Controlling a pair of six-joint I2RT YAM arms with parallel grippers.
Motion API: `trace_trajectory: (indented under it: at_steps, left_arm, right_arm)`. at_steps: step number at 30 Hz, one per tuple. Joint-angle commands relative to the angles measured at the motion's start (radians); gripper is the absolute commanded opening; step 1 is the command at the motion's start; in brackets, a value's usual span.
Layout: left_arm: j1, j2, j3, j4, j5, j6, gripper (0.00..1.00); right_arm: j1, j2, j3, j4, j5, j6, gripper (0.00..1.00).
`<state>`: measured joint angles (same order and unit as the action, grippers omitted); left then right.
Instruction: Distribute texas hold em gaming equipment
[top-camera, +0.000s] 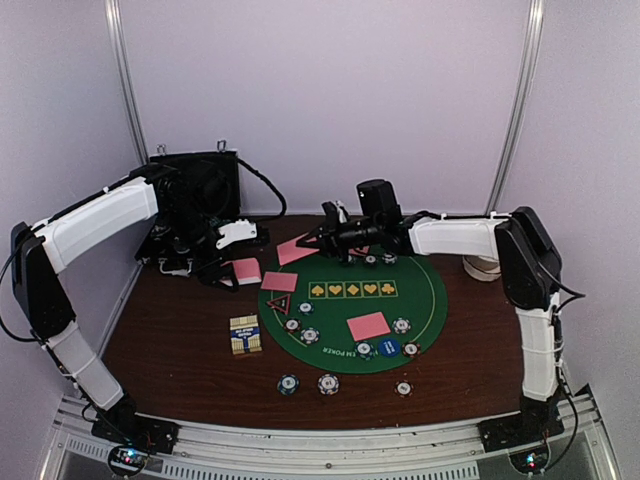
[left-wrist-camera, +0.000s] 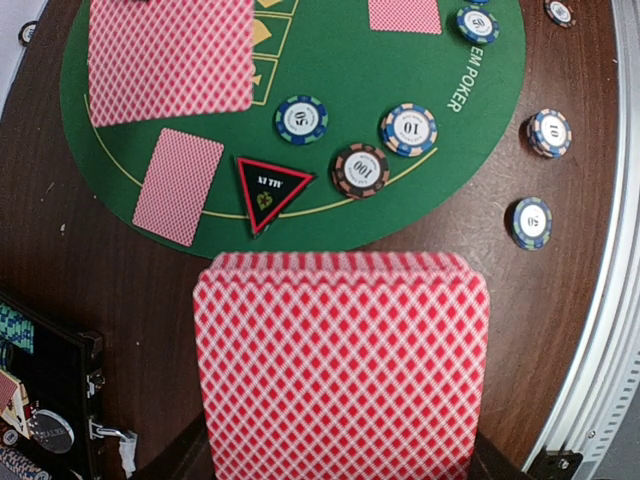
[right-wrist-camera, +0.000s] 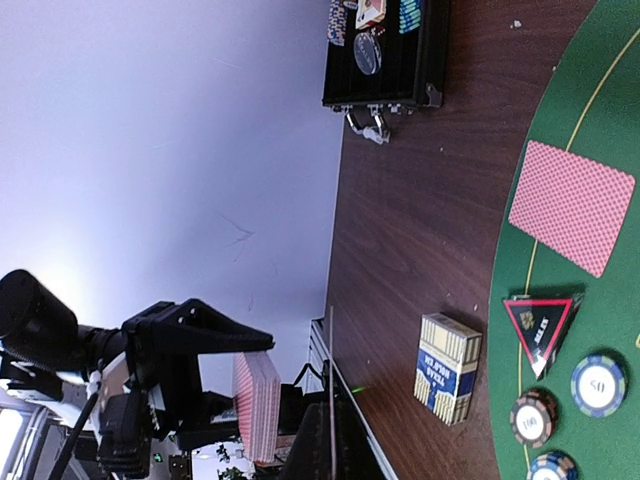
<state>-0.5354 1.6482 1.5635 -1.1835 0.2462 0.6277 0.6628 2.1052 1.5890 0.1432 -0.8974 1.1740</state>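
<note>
My left gripper (top-camera: 229, 267) is clenched on the pink deck (left-wrist-camera: 340, 370) beside the green mat (top-camera: 335, 308), and my right gripper (top-camera: 322, 238) pinches one card (top-camera: 296, 249) near it; I'd carry that card low and flat to a bare seat before letting go.

Two arms, white link shells (top-camera: 100, 215), black joints (top-camera: 525, 260), thin black cables (top-camera: 262, 185), black bases (top-camera: 135, 430)

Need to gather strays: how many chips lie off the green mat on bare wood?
3, all on wood before the mat's near edge: left chip, middle chip, right chip. Others may be hidden.
</note>
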Motion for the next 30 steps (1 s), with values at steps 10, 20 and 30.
trace_trajectory:
  at_steps: [10, 20, 30]
  left_arm:
    - [0.009, -0.039, -0.003, 0.014, 0.015, 0.015, 0.0]
    - [0.01, -0.036, -0.003, 0.013, 0.027, 0.015, 0.0]
    - [0.011, -0.041, -0.012, 0.015, 0.032, 0.013, 0.0]
  right_arm:
    - [-0.002, 0.313, 0.267, -0.061, 0.169, -0.105, 0.0]
    - [0.02, 0.485, 0.502, -0.219, 0.279, -0.187, 0.05]
    - [0.044, 0.46, 0.566, -0.442, 0.367, -0.335, 0.45]
